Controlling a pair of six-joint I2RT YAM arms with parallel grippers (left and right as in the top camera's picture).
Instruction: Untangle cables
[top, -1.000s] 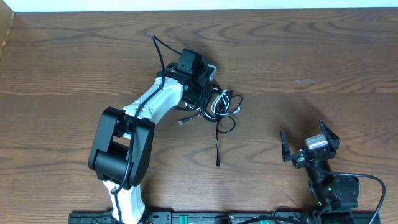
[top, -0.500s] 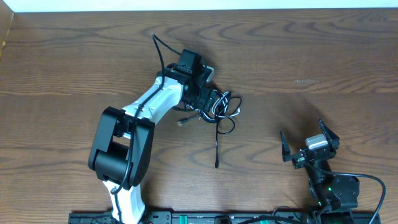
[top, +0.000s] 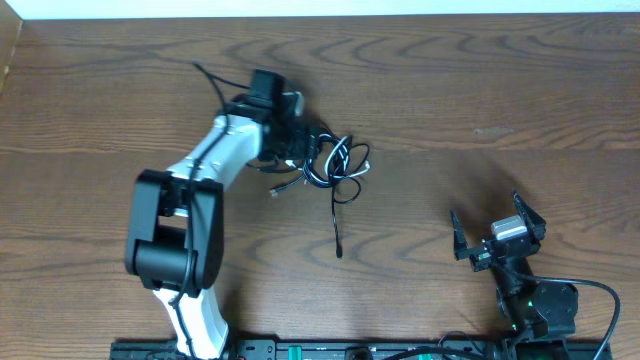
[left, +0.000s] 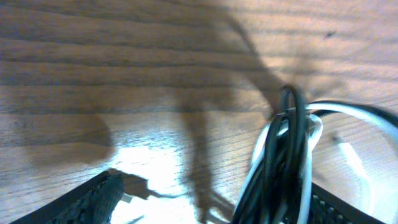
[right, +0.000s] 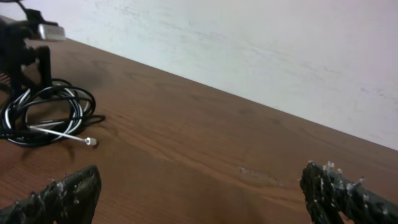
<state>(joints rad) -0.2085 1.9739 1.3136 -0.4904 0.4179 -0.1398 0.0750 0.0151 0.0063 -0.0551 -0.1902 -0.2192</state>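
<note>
Locate the cable tangle (top: 335, 165) on the table (top: 500, 80), left of centre and toward the far side, touching the right side of the left gripper (top: 303, 152). In the left wrist view, note the black and white strands (left: 283, 168) bunched upright between the fingers (left: 93, 198), close against the right-hand one and well apart from the other. Read the left jaws as spread wide, not clamped on the bundle. Trace one loose black end (top: 338, 232) trailing from the tangle toward the near edge. Note one small plug (top: 281, 190) just left of the loops, on their near side.

Follow the left arm (top: 212, 158) from its base at the near edge, reaching far and rightward, wrist tipped down at the tangle. Find the right gripper (top: 492, 228) at the near right, well apart from the tangle, pointing toward the far side, jaws fully spread with nothing between them.

Count two arms, two grippers, one tangle. Cannot tell the number of separate cables within it.
</note>
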